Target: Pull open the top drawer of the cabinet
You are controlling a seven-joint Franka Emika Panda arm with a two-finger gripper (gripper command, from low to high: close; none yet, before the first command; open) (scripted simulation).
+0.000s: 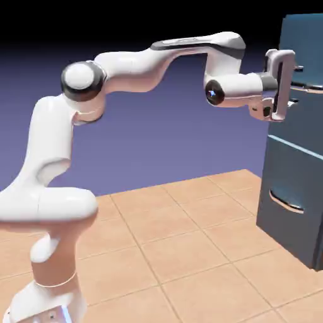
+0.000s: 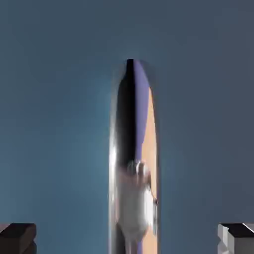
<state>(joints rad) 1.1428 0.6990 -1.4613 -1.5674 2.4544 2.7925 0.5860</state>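
Observation:
The cabinet (image 1: 296,240) stands at the exterior view's right, tall and dark blue-grey. My gripper (image 1: 293,84) is pressed up to the front of the top drawer (image 1: 306,121), and the drawer's handle shows just beyond its fingers in that view. In the hand view the drawer front (image 2: 54,124) fills the picture. The curved silver handle (image 2: 131,149) runs up the middle and mirrors the arm and floor. My gripper (image 2: 127,241) is open. One fingertip (image 2: 17,237) shows far left of the bar and the other (image 2: 237,237) far right, neither touching it.
The lower drawer with its own silver handle (image 1: 287,203) sits below my hand. A tan tiled floor (image 1: 189,252) spreads in front of the cabinet. My arm's base (image 1: 47,284) rises at the lower left.

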